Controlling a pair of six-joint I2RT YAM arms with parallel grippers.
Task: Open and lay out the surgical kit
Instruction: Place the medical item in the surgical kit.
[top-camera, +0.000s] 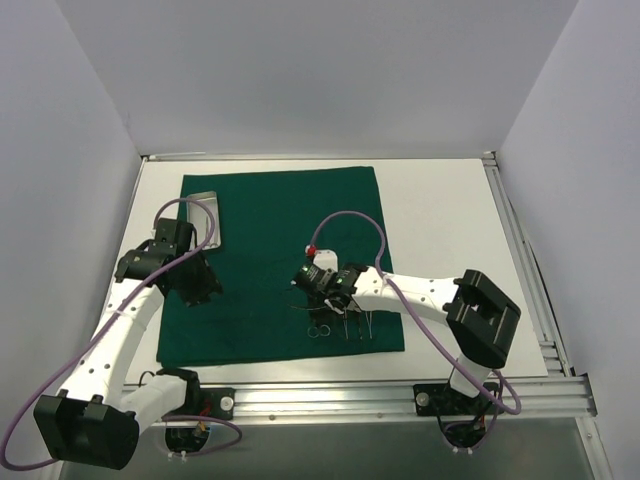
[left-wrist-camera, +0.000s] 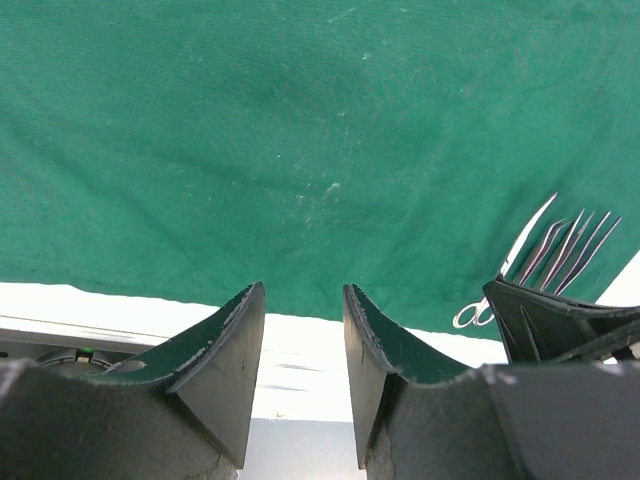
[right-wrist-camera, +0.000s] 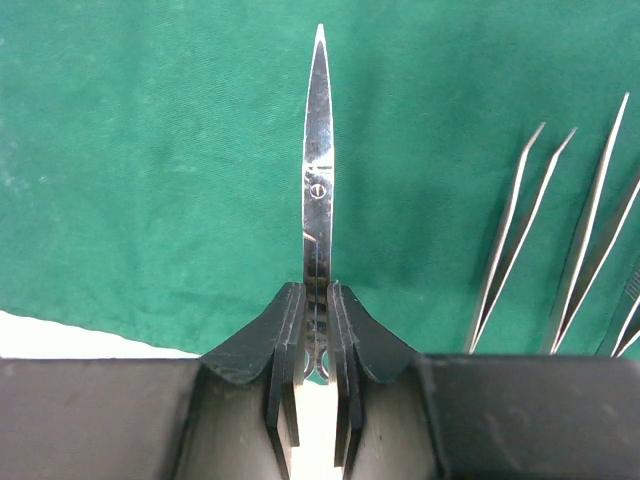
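Observation:
The dark green cloth (top-camera: 270, 230) lies spread flat on the table. A shiny metal tray (top-camera: 203, 218) rests on its far left corner. My right gripper (top-camera: 335, 298) (right-wrist-camera: 317, 295) is shut on slim steel scissors (right-wrist-camera: 318, 150), gripping them just ahead of the finger loops, blades pointing away over the cloth (right-wrist-camera: 150, 150). Tweezers (right-wrist-camera: 510, 240) and other slim instruments (top-camera: 352, 325) lie side by side to the right of the scissors. My left gripper (top-camera: 200, 285) (left-wrist-camera: 303, 300) hovers open and empty over the cloth's left part (left-wrist-camera: 300, 120).
The white tabletop (top-camera: 450, 230) borders the cloth on the right and along the near edge (left-wrist-camera: 100, 305). An aluminium rail (top-camera: 400, 400) runs along the front. Grey walls enclose the back and sides. In the left wrist view the right gripper's dark fingers (left-wrist-camera: 560, 320) show beside the instruments.

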